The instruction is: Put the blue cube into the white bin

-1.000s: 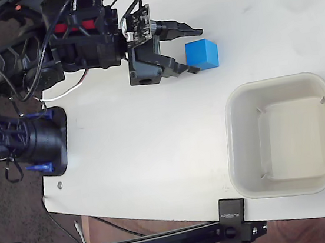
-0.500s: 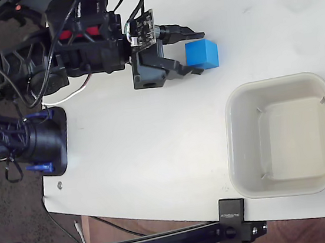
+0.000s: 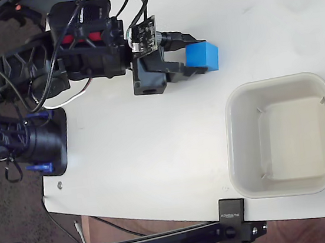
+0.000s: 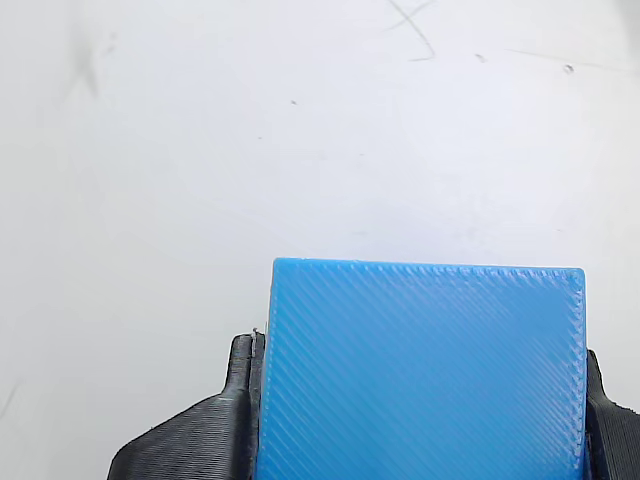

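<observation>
While the hand sits with its fingers on either side of the blue cube, touching it in the wrist view, I judge the grasp made though not yet tested. One cube rests on the table at about one o'clock; one white bin waits at four o'clock, well apart. Next comes lifting and carrying it over the rim.

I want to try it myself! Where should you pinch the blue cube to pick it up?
Pinch the blue cube on two opposite flat sides, coming from the arm's side. Its plain, parallel faces suit the fingers, which already sit along both sides. The gripper looks well placed for that.
</observation>
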Controlling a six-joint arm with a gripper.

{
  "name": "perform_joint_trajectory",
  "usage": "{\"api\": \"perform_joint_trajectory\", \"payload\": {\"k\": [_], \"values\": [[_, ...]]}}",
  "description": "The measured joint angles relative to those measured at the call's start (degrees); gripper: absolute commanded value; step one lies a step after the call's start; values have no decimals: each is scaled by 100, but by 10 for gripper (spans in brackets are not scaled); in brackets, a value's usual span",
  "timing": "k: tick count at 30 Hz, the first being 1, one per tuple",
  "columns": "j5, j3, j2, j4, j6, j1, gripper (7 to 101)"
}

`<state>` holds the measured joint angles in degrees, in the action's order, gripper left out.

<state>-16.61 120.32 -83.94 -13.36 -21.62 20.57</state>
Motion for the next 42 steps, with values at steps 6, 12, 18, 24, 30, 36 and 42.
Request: {"api": "perform_joint_trajectory", "payload": {"k": [6, 12, 18, 24, 30, 36, 42], "values": [[44, -141, 0, -237, 62, -35, 392], [308, -1028, -220, -1477, 545, -378, 403], [905, -2496, -448, -3041, 1116, -1160, 430], [1890, -4201, -211, -3999, 1582, -2215, 457], [2637, -5467, 993, -4192, 1916, -2944, 457], [2944, -5985, 1749, -3902, 2013, -3234, 462], [3067, -6073, 2065, -3551, 1934, -3296, 664]]}}
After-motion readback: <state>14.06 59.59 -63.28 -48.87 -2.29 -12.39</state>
